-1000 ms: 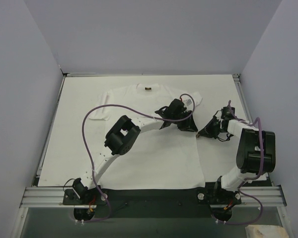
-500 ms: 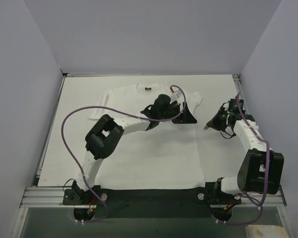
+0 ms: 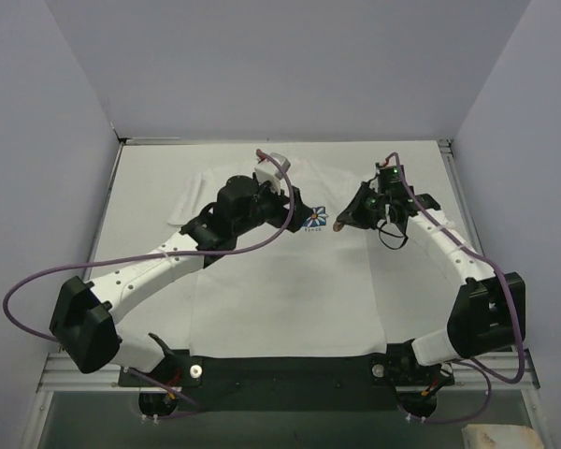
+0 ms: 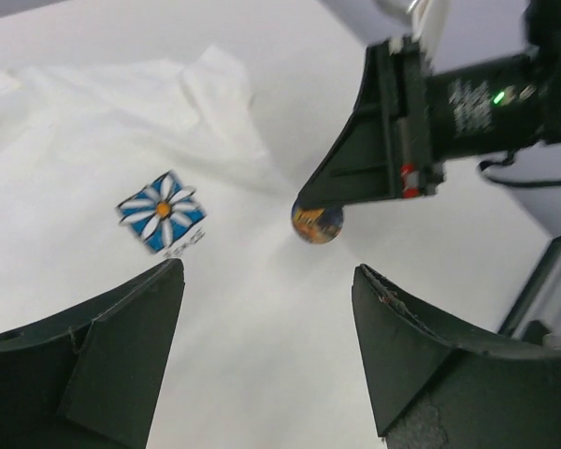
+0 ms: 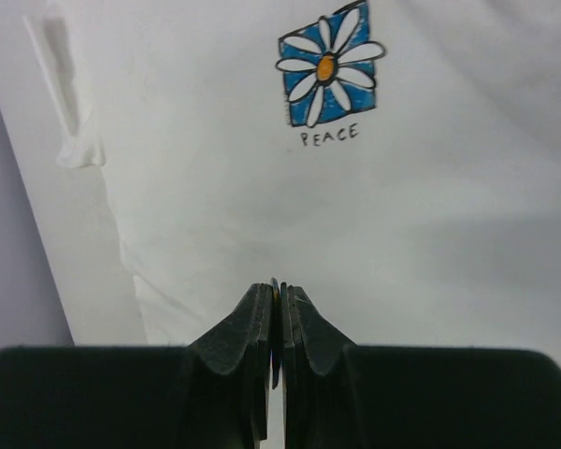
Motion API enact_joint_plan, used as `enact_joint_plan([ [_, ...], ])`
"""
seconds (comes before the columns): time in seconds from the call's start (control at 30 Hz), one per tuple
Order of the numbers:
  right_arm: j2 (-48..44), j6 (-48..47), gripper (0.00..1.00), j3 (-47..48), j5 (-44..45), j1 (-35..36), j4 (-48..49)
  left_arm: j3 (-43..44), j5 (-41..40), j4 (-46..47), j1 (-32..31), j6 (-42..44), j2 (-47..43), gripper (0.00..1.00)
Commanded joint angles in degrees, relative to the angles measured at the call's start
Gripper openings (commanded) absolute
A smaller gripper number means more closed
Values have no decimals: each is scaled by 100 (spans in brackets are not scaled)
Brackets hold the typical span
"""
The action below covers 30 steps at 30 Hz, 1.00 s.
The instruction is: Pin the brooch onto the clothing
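Left arm (image 3: 140, 276) has risen and moved aside and right arm (image 3: 449, 248) has swung in toward the chest of the white T-shirt (image 3: 290, 290) since a second ago, uncovering the blue daisy print (image 3: 315, 220); the left jaws have spread meanwhile. Left jaws: wide apart and empty, framing the cloth beside the print. Right jaws: pressed together on the brooch (image 4: 317, 223), pinched by its rim at their very tip, raised over the shirt just right of the print, clear of the fabric. T-shirt lies flat on the white counter (image 3: 140, 187). Risk: so slight a rim grip may let the disc twist or drop under pressing, and unheld cloth may bunch beneath it.
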Motion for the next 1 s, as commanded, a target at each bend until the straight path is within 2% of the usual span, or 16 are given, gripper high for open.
enact_joint_plan([
  [0.0, 459, 692, 0, 402, -352, 414, 193, -567, -995, -834, -239, 836, -447, 82],
  [0.2, 1065, 1106, 0, 736, -519, 862, 325, -954, -1812, -764, -828, 1205, -457, 82],
  [0.4, 1101, 1239, 0, 754, -669, 968, 430, -648, -2560, -834, -1478, 1627, 123, 81],
  [0.7, 706, 1247, 0, 500, -634, 1030, 378, -340, -3130, -536, -1655, 1645, 765, 77],
  [0.97, 574, 1265, 0, 289, -748, 1074, 413, -76, -3184, -193, -1664, 1671, 1222, 71],
])
